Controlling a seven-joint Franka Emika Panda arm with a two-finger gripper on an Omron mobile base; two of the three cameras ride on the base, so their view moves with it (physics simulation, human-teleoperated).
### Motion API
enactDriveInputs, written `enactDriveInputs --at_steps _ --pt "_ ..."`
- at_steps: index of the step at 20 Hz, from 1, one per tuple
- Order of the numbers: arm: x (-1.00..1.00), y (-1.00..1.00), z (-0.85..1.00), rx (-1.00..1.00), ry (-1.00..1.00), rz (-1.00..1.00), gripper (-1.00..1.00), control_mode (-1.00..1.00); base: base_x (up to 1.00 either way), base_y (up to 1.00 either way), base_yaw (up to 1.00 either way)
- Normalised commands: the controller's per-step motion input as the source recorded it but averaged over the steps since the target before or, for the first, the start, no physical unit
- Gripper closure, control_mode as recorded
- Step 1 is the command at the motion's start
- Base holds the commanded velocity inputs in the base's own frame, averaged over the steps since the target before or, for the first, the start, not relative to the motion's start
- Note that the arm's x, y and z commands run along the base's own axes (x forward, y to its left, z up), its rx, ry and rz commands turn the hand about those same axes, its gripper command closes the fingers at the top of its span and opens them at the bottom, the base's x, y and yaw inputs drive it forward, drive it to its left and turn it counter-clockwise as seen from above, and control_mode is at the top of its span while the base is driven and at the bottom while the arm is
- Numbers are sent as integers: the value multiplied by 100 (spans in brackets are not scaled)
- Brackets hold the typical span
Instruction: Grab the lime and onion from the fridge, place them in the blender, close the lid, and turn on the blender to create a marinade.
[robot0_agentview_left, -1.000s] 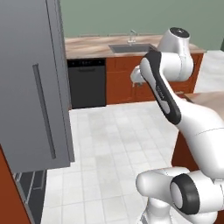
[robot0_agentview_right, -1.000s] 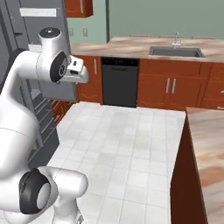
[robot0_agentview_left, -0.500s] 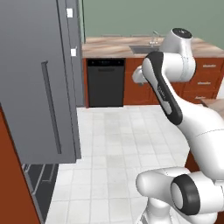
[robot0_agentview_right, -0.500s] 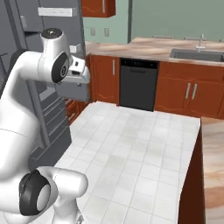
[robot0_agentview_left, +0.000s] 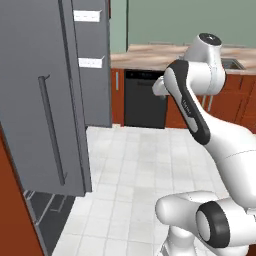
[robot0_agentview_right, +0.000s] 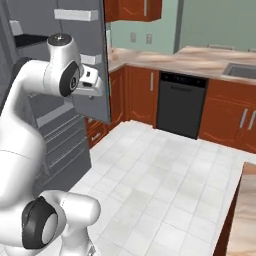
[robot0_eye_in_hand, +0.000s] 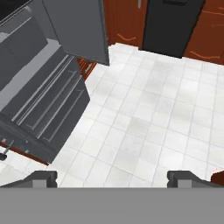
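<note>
The gripper (robot0_eye_in_hand: 112, 177) is spread wide and holds nothing; its two dark fingertips (robot0_eye_in_hand: 43, 177) stand far apart at the bottom of the hand view, over bare white floor tiles (robot0_eye_in_hand: 144, 118). The fridge (robot0_agentview_left: 47, 100) lies up and to the left of the gripper in that view: grey doors standing open, with the lower drawer fronts (robot0_eye_in_hand: 48, 105) nearest the fingers. In the left base view the fridge door's long dark bar handle (robot0_agentview_left: 52, 132) runs vertically, well to the left of the wrist. The black dishwasher (robot0_agentview_right: 181, 103) sits ahead, beyond the gripper, under the counter (robot0_agentview_right: 200, 57). Neither lime nor onion can be made out; they are presumably on the shelves behind the doors. The reach will likely have to swing left, towards the fridge's interior, before any grasp.
</note>
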Motion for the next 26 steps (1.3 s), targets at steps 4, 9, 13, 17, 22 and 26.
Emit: enactDriveInputs --at_steps 4,9,13,17,22,26 --pt "0 0 0 0 0 0 -100 100 81 -48 31" --pt "0 0 0 0 0 0 -100 100 74 -49 28" --pt "0 0 0 0 0 0 -100 100 59 -54 29" --pt "0 0 0 0 0 0 -100 100 19 -31 37" --pt "0 0 0 0 0 0 -100 100 26 -2 45" --pt "0 0 0 0 0 0 -100 100 54 -3 45"
